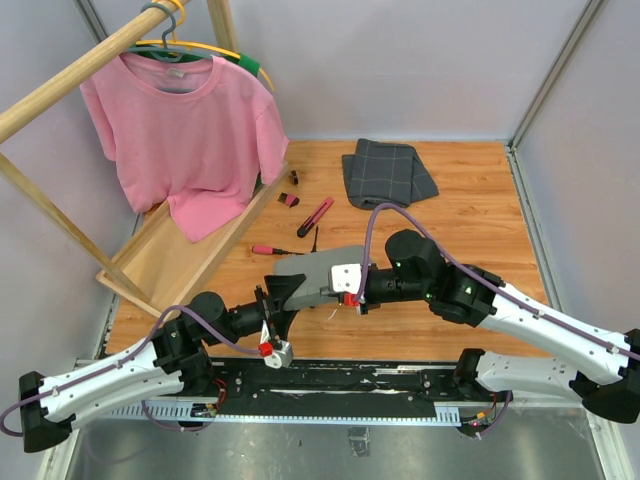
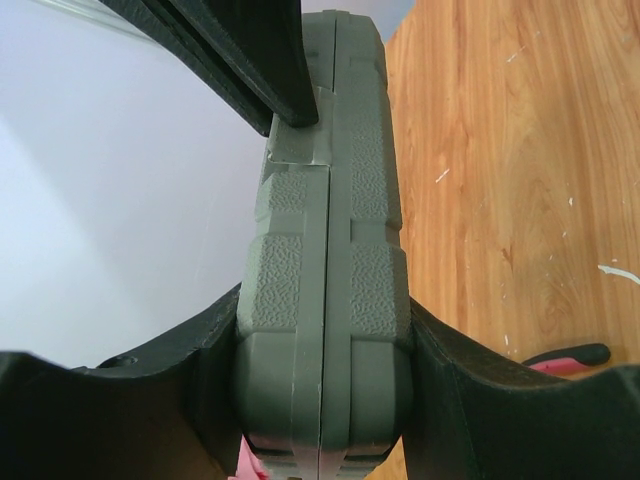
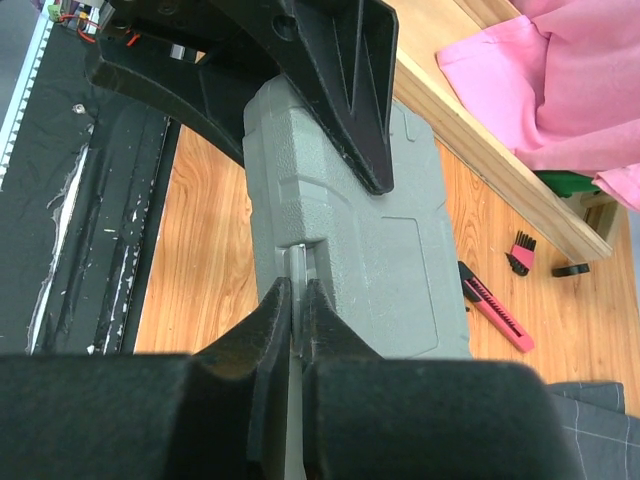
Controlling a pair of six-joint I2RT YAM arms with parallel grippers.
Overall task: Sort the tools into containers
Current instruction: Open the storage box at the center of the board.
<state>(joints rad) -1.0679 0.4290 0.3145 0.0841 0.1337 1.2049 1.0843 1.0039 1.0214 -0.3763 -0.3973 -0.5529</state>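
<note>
My left tool (image 1: pixel 273 312) is clamped across the thickness of the grey tool case (image 1: pixel 318 268), gripping its near end. The case hangs between my arms above the middle of the worktop (image 1: pixel 470 215), seam closed, long axis running from one tool to the other. My right tool (image 1: pixel 347 284) is pinched shut on the latch (image 3: pixel 297 265) at the long front edge, so opening it looks like the right arm's job. A pink screwdriver (image 1: pixel 264 249) and pink cutter (image 1: pixel 316 215) lie beyond the case, awaiting sorting.
</note>
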